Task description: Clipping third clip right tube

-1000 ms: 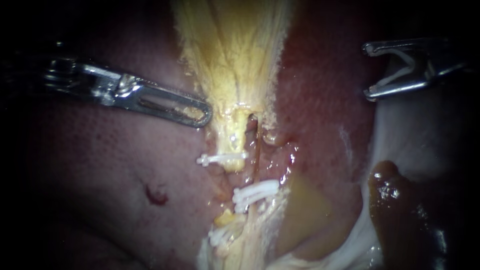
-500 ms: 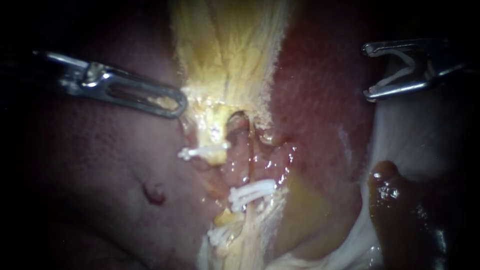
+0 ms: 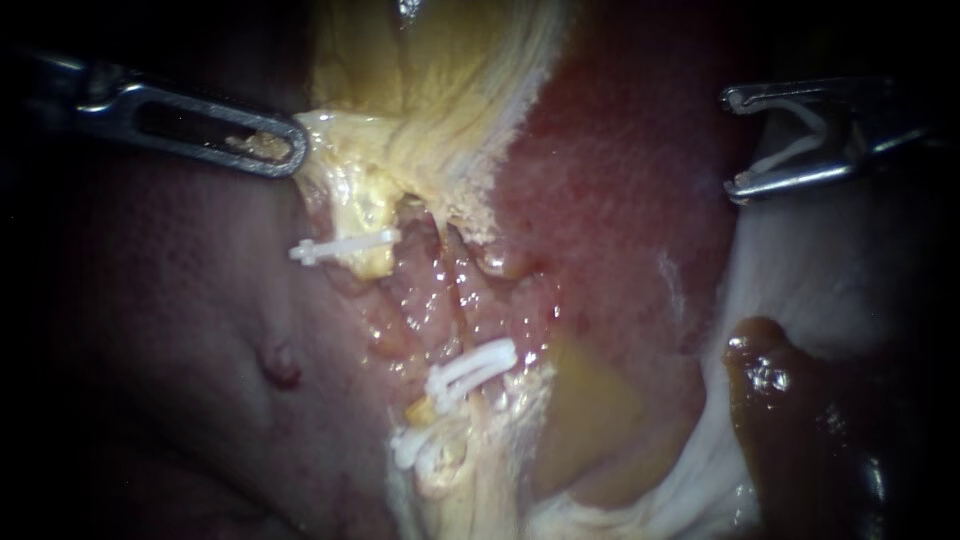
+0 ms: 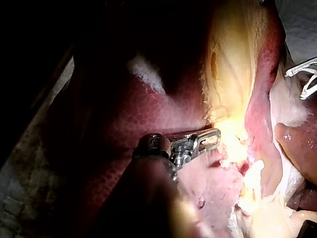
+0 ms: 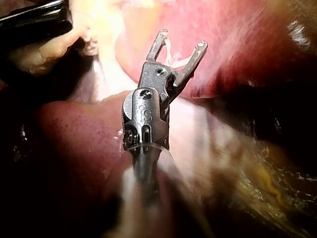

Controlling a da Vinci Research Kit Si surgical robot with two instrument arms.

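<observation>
1. Nearest the endoscope, at the lower right of its view, a dark brown glossy lump [image 3: 790, 420] lies against pale white tissue. I cannot tell what it is.
2. Just beyond, low in the middle, the lowest clips [image 3: 415, 445] sit bunched on pale yellow tissue. The paired clips [image 3: 470, 367] lie just above them, side by side and slanted.
3. The right tube [image 3: 456, 300] is thin and reddish-brown. It runs up from the paired clips, which cross its lower end, over wet pink tissue towards the gallbladder [image 3: 440, 80].
4. Left of that tube, a single clip [image 3: 345, 245] crosses a short yellow stump, well apart from the paired clips.
5. The gallbladder is pale yellow and ribbed, with the red liver [image 3: 620, 200] on either side of it.
6. My left instrument [image 3: 285, 152] reaches the gallbladder's lower left edge. Its end effector is clenched on that edge: the jaws lie together and a shred of yellow tissue shows through the slot. The edge is drawn towards the view's left.
7. Farthest off, at upper right, my right instrument [image 3: 735, 140] stands well apart from the right tube. Its end effector grasps the loaded clip [image 3: 795, 150]: the jaws stand wide, with one leg of the white clip seated against each. The right wrist view shows the same.
</observation>
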